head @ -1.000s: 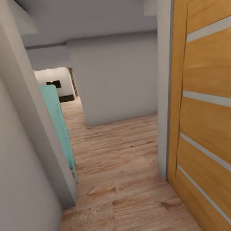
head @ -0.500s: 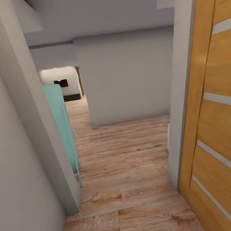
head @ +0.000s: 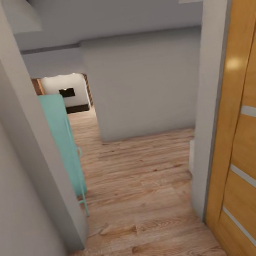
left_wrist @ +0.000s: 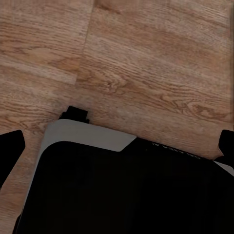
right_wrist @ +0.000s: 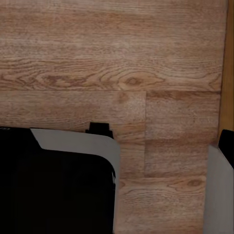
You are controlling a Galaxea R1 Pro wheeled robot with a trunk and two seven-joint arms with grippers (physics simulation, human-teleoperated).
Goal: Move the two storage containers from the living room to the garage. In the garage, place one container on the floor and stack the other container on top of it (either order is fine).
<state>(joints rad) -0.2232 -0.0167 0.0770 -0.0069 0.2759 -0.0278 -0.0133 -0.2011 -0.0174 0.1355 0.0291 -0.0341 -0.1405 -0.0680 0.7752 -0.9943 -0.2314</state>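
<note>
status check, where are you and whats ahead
In a doorway on wood plank floor. Wooden door close on the right, teal ironing board past the left wall. Tool states unreadable from the wrist views.

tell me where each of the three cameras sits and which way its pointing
Head view: on the robot's head, facing forward down a hallway, past a teal ironing board at left and a wooden door at right; no arm of its own is seen.
Left wrist view: on the left arm, looking down at the wood plank floor, with the robot's black and grey base below.
Right wrist view: on the right arm, looking down at the planks, with the same base.
Shared: both wrist views show the plank floor and the robot's base.
</note>
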